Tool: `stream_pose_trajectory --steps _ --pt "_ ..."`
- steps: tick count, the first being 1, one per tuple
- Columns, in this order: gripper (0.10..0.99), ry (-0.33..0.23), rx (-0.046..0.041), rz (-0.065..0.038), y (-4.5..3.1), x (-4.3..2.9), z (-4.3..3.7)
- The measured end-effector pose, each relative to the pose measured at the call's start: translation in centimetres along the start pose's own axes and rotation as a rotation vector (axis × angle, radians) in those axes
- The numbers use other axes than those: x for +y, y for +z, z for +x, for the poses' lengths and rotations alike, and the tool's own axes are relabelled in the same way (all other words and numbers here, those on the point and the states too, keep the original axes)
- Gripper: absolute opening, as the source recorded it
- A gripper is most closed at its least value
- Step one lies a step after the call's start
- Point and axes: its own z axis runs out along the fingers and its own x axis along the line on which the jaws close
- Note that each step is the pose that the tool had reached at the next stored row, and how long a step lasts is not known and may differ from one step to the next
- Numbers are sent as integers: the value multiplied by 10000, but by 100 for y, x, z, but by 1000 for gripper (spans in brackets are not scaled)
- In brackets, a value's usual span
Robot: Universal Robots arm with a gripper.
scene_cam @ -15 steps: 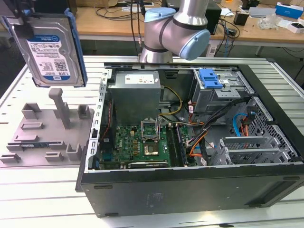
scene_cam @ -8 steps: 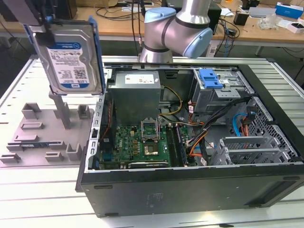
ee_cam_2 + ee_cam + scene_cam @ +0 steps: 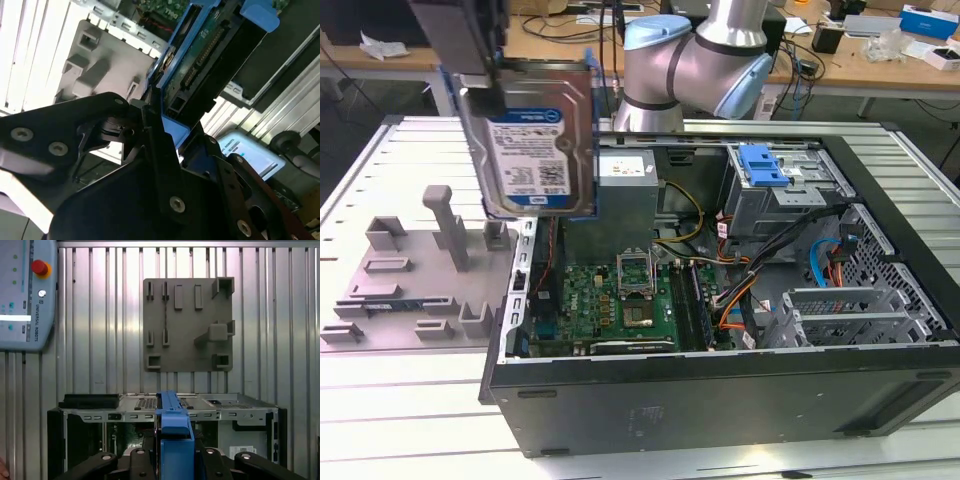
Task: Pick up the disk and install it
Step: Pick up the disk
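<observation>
**Colleague:** Where is the disk (image 3: 535, 140) at this moment?

**Me:** I see it in the air, upright, with its label towards the exterior camera. In that view it hangs in front of the left edge of the open computer case (image 3: 720, 390), near the grey plate (image 3: 410, 290) with the post (image 3: 444, 225).

**Colleague:** And the claw (image 3: 485, 85)?

**Me:** It is closed on the disk and grips the blue frame at the upper end. The picture border cuts off its upper part, so there I can make out one dark finger only. In both wrist views black fingers press on the blue frame from two sides.

**Colleague:** Does the disk touch anything?

**Me:** I believe not. In the first wrist view the case and the plate lie well below it on the ribbed counter (image 3: 400, 400). In the exterior view its lower edge hides the case corner.
</observation>
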Motion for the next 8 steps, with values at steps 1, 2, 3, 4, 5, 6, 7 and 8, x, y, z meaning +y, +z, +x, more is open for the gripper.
stream_pose_trajectory --steps 1,2,3,4,5,6,7,8 --pt "365 -2 1 -1 -2 -82 31" --pt "365 0 0 0 -4 -166 63" --pt "365 -1 1 -2 -6 -249 93" --pt "365 -3 0 -2 -7 -336 125" --pt "365 0 0 -3 -10 -421 154" --pt "365 -2 1 -3 -11 -469 171" --pt "365 -1 0 -3 -11 -513 187" --pt "365 0 0 -3 -12 -569 206"
